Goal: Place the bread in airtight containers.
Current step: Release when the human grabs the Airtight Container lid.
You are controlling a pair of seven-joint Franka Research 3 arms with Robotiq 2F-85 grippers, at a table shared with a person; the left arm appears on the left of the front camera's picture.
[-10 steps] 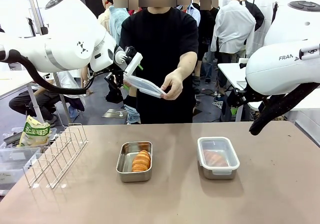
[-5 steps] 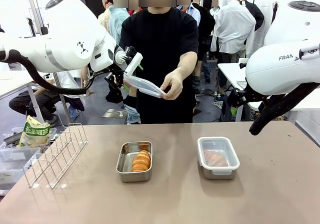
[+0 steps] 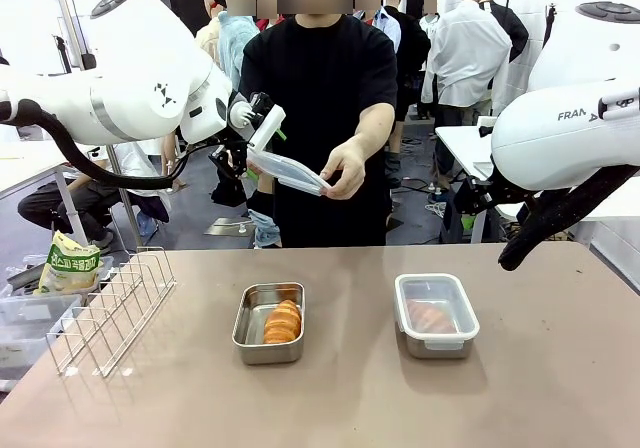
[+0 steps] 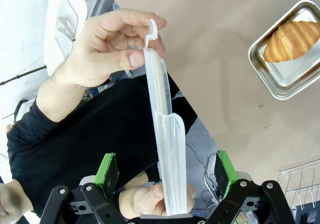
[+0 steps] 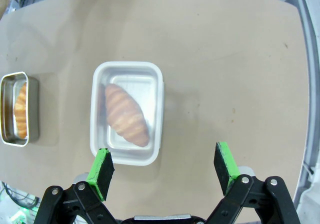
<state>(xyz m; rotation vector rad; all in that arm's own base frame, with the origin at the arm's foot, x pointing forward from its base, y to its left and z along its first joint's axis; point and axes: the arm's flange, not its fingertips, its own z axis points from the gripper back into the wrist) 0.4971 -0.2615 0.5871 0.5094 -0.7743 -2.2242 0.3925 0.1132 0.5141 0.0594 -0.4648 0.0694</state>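
My left gripper is raised in front of the person, with its jaws wide apart, and the clear lid stands edge-on between the green pads without touching them, as far as I can see. The person's hand holds the far end of this lid, and another hand supports it near my palm. To take it well, I think I should close slowly on the thin flat part, wait until the person lets go, and keep the lid level so it does not twist or slip, because the plastic looks smooth and a little flexible. Then I should bring it down square over the open tin, matching the rounded corners before pressing. That tin is shiny steel, rectangular and shallow, and a golden-brown croissant with a ridged crust lies inside it, near the middle of the table. The second tin stands to its right, well apart, already covered by a white-rimmed clear lid, with another croissant visible through it. My right gripper hangs above this closed tin, jaws also wide apart and holding nothing.
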